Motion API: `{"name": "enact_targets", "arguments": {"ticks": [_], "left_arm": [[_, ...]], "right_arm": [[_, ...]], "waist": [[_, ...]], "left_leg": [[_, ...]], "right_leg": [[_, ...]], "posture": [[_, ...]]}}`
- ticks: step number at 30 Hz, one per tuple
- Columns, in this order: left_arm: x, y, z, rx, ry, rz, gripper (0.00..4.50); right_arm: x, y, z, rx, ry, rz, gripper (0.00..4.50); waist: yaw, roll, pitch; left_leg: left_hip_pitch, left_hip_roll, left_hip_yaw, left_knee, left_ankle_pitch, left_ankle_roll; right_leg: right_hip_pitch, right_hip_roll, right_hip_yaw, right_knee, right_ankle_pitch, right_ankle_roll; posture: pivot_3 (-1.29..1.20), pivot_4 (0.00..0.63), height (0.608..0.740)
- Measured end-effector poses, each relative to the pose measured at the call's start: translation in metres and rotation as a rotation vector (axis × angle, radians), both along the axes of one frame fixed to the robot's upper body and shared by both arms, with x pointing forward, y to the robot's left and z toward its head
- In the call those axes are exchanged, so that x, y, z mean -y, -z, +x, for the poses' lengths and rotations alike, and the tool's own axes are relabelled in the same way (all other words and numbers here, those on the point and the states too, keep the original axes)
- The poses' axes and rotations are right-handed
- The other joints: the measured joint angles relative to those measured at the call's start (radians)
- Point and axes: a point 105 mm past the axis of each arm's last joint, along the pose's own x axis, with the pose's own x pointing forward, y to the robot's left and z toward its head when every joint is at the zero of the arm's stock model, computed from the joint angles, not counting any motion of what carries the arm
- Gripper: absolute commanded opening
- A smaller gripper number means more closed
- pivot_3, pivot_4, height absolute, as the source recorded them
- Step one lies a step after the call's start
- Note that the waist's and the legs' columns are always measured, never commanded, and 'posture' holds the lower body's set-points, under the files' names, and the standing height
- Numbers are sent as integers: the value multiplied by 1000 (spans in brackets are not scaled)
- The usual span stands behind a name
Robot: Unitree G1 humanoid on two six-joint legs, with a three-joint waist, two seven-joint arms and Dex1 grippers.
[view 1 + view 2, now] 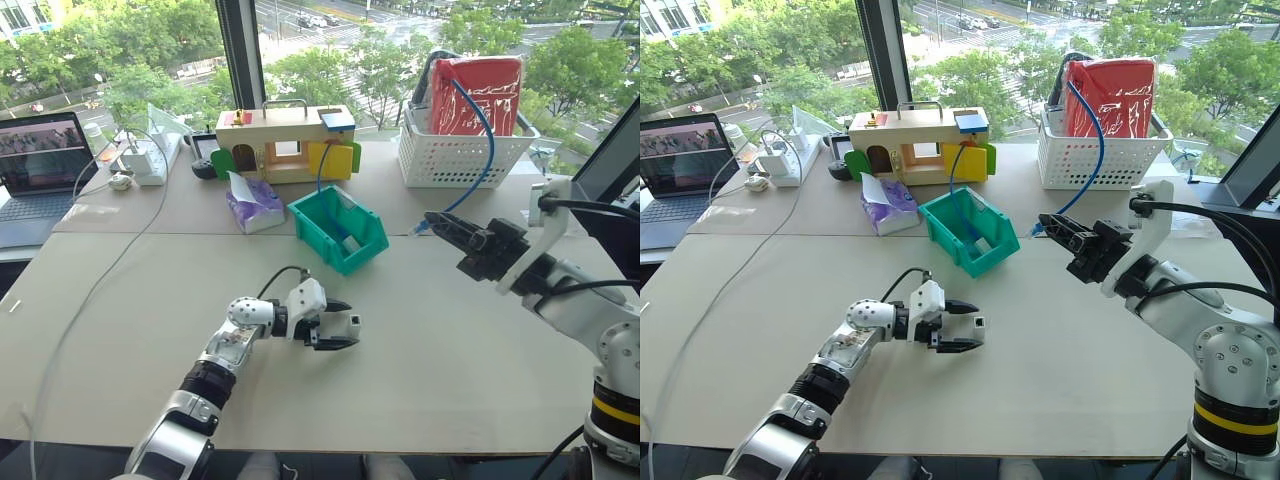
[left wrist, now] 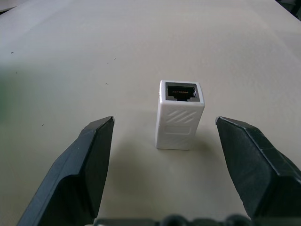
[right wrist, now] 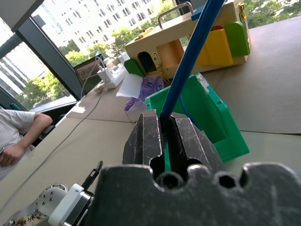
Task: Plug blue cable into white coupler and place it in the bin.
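The white coupler (image 2: 180, 113) sits on the table between my left gripper's (image 1: 340, 328) open fingers (image 2: 84, 165), touching neither; a dark port shows on one end. My right gripper (image 1: 432, 220) hovers above the table to the right of the teal-green bin (image 1: 340, 230), shut on the blue cable (image 3: 193, 52) near its plug end. From there the cable (image 1: 487, 140) arcs up to the white basket. The right wrist view has the bin (image 3: 211, 117) just beyond the shut fingers.
A white lattice basket (image 1: 460, 150) with a red bag stands at the back right. A wooden toy house (image 1: 285, 140), a tissue pack (image 1: 253, 203), a power adapter (image 1: 150, 160) and a laptop (image 1: 40, 170) line the back left. A long whitish cord (image 1: 100, 280) crosses the left side. A person (image 3: 19, 132) sits at the near edge of the table.
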Motion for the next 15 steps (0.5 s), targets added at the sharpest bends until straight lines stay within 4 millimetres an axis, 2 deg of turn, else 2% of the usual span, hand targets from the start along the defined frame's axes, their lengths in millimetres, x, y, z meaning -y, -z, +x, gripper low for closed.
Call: {"name": "enact_targets", "arguments": {"ticks": [2,8,15], "left_arm": [[1,0,0,-2,4,0,2952],[-2,1,1,32,9,8,657],[3,-1,1,31,5,-15,593]], "right_arm": [[0,0,0,0,0,0,0],[0,-2,0,5,2,0,0],[-1,-1,1,-1,4,-3,0]], "waist": [[1,0,0],[1,0,0],[1,0,0]], "left_leg": [[0,0,0,0,0,0],[0,0,0,0,0,0],[0,0,0,0,0,0]], "right_leg": [[0,0,0,0,0,0],[0,0,0,0,0,0],[0,0,0,0,0,0]], "posture": [[0,150,740],[0,150,740],[0,150,740]]}}
